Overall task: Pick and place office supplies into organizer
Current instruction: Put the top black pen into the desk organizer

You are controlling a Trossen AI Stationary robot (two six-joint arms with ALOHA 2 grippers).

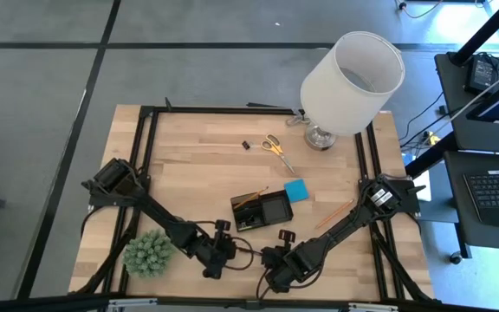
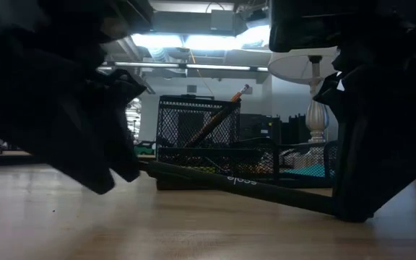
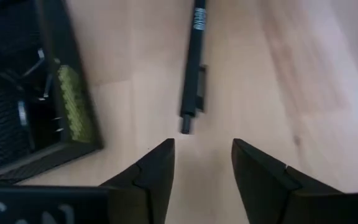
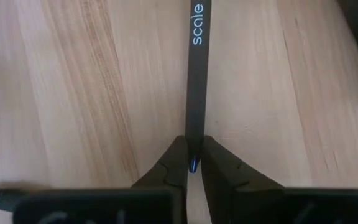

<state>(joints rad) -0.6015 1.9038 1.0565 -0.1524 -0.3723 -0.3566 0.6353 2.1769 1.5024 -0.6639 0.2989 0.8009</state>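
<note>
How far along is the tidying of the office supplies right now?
Partly done. The organizer already holds a pencil. In hand: the right gripper is shut on the tip of a black pen, with the left gripper open at its other end. Left: scissors, blue pad, a clip, and a pencil.

Black pen [image 4: 198,68], "scale" printed on barrel, is held slanted in right gripper, near black mesh organizer [image 1: 262,210].
</note>
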